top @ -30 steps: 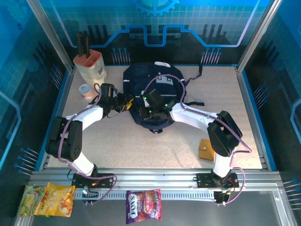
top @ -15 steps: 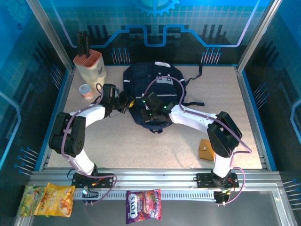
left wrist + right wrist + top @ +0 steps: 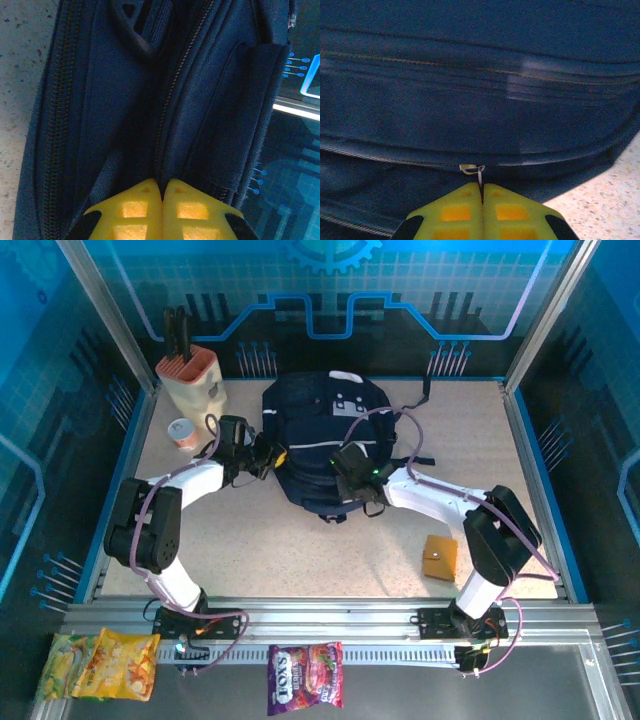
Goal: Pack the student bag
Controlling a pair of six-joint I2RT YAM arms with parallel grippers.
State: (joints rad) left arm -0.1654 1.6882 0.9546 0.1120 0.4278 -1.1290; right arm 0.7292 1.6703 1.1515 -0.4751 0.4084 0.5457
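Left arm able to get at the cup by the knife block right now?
Probably, once it lets go: left gripper is shut on the student bag; bare table lies between it and the cup.

The student bag [image 3: 310,435] takes up the upper centre of the table [image 3: 300,550], with the left arm [image 3: 190,483] and right arm [image 3: 440,498] slanting in against it. A knife block [image 3: 192,382] and small cup [image 3: 182,432] crowd the upper left; an orange pouch [image 3: 438,558] sits lower right. Lower centre and far right lie open.
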